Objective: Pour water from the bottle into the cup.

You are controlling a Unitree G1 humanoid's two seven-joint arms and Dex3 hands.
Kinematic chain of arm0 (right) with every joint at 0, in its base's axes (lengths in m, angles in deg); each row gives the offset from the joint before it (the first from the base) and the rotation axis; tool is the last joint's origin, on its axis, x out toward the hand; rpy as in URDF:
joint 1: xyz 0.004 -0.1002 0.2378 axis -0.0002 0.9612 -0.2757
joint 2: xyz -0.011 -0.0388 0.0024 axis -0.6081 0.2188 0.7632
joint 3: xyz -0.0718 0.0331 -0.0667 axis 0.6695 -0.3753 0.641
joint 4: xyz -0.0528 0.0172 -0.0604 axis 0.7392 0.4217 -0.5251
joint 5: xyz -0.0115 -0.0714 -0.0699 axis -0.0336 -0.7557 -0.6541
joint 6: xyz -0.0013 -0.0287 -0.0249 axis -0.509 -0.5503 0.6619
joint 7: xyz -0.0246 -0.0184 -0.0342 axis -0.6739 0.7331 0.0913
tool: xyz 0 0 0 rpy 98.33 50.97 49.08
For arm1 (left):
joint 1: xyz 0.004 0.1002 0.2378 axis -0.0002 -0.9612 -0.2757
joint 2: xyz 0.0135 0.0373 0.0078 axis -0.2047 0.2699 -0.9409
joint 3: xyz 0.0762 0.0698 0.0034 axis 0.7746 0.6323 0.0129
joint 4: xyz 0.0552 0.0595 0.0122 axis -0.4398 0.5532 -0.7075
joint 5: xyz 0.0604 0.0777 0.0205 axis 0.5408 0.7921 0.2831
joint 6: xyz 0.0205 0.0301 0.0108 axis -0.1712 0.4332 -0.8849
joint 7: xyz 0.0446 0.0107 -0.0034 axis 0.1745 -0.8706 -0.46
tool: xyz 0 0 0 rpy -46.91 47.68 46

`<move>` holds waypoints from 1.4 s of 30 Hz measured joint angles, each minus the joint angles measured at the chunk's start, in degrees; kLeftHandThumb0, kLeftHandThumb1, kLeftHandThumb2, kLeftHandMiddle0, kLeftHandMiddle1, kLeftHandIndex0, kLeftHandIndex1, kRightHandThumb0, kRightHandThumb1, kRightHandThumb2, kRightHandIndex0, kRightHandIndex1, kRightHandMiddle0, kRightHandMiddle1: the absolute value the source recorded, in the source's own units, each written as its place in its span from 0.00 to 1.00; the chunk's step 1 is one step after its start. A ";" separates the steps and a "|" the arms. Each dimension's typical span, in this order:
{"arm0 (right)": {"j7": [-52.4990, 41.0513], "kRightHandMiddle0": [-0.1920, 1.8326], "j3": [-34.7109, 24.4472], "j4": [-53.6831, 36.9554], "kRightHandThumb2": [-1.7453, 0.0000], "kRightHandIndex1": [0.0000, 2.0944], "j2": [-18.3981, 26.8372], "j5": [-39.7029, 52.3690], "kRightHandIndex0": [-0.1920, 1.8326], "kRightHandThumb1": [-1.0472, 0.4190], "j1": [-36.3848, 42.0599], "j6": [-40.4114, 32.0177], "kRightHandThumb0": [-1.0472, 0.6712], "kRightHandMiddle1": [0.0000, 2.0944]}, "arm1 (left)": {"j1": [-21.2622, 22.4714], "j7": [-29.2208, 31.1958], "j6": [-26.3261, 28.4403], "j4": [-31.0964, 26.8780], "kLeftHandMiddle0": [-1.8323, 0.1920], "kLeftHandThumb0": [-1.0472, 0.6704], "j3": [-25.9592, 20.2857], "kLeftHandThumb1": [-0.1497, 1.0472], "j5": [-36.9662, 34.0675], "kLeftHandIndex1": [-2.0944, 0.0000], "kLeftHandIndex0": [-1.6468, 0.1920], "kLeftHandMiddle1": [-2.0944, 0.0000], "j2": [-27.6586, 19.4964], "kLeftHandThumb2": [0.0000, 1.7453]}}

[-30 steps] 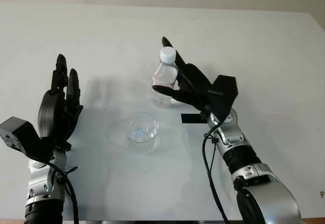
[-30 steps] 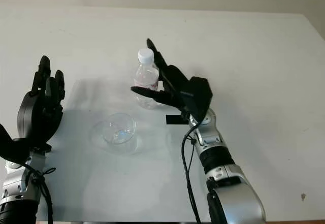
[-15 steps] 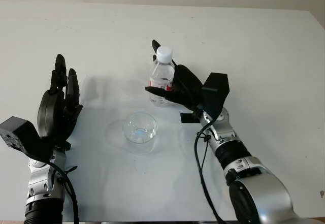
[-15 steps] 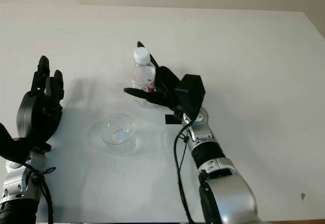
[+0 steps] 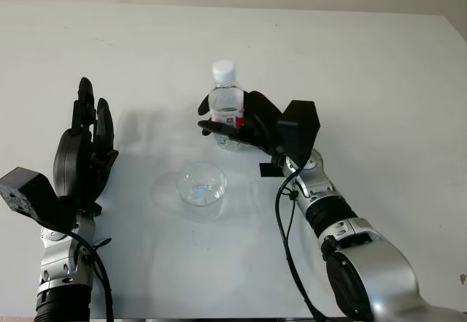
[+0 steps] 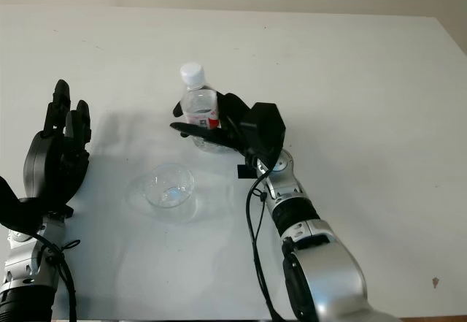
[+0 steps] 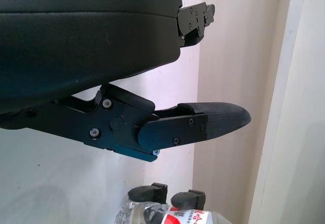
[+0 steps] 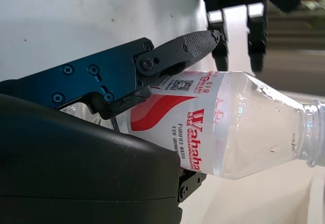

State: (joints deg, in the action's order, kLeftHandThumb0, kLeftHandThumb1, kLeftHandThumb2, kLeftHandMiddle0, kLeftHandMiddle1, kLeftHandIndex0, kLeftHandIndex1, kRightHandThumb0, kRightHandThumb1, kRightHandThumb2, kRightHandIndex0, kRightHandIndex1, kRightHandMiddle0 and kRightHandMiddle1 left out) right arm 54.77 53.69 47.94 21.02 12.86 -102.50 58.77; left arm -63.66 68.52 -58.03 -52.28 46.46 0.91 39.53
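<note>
Behind the cup point(image 5: 201, 184), right hand point(image 5: 252, 121) grips the upright bottle point(image 5: 225, 106); left hand point(image 5: 86, 150) open nearby.

The right hand point(image 5: 237, 125) wraps the upright, white-capped bottle point(image 5: 225, 106) on the white bench point(image 5: 379, 81); the clear cup point(image 5: 201, 185) stands just in front of it, apart; the left hand point(image 5: 84, 154) is open at the bench's left, holding nothing.

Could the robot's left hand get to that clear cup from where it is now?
Probably yes. The left hand is open, raised beside the cup, with bare table between them. The right hand, closed around the bottle, is farther back, beyond the cup, so it seems out of the way.
</note>
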 measured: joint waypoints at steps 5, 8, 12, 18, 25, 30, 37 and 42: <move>-1.64 0.68 2.17 -1.07 0.79 1.00 1.67 -2.33 0.78 0.00 -0.06 2.55 0.37 1.00 | 0.59 -0.57 -0.57 0.76 1.00 0.17 0.01 1.00 0.60 0.98 1.00 0.98 0.05 0.29; 0.05 0.71 2.44 -1.08 0.76 1.00 1.85 -3.43 0.81 0.00 0.20 3.94 0.38 1.00 | 1.06 -0.59 -0.87 1.39 1.00 0.17 0.01 1.00 0.63 0.98 1.00 0.98 0.06 0.29; 4.62 0.68 2.31 -1.05 0.73 1.00 2.13 -4.51 0.79 0.00 0.70 6.16 0.38 1.00 | 1.40 -0.64 -1.49 1.94 0.99 0.17 -0.01 1.00 0.85 0.98 0.99 0.97 0.06 0.29; 11.58 0.61 1.33 -0.97 0.75 1.00 3.53 -4.99 0.74 0.00 0.49 7.82 0.39 1.00 | 1.45 -0.23 -1.84 2.18 1.00 0.17 -0.16 1.00 0.61 0.98 1.00 0.98 0.05 0.29; 23.86 0.53 2.13 -3.15 0.76 1.00 9.73 -13.29 0.68 0.00 -1.80 15.58 0.38 1.00 | 1.45 0.49 -2.08 2.34 1.00 0.18 -0.64 1.00 0.49 0.98 1.00 0.98 0.05 0.29; 33.26 0.48 6.71 -6.23 0.80 1.00 14.58 -25.44 0.62 0.00 -2.64 21.25 0.37 1.00 | 1.52 0.19 -2.08 2.42 1.00 0.17 -0.58 1.00 0.86 0.98 1.00 0.97 0.05 0.29; 47.80 0.51 14.44 -10.94 0.84 1.00 19.86 -43.20 0.64 0.00 -3.98 23.07 0.33 1.00 | 1.74 0.01 -2.09 2.66 1.00 0.17 -0.40 1.00 1.11 0.98 1.00 0.98 0.05 0.30; 55.13 0.53 18.85 -10.72 0.86 1.00 20.90 -49.02 0.66 0.00 -4.95 23.66 0.32 1.00 | 2.13 -0.04 -2.09 2.95 1.00 0.17 -0.37 1.00 1.20 0.98 1.00 0.98 0.05 0.30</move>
State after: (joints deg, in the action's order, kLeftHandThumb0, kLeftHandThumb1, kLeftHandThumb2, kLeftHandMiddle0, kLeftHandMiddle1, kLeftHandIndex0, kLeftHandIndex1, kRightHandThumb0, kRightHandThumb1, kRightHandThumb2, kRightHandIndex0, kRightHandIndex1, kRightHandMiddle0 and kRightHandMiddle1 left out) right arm 109.89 72.53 37.22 41.92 -36.16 -107.45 82.43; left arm -61.53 68.48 -60.13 -49.32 46.09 2.11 39.58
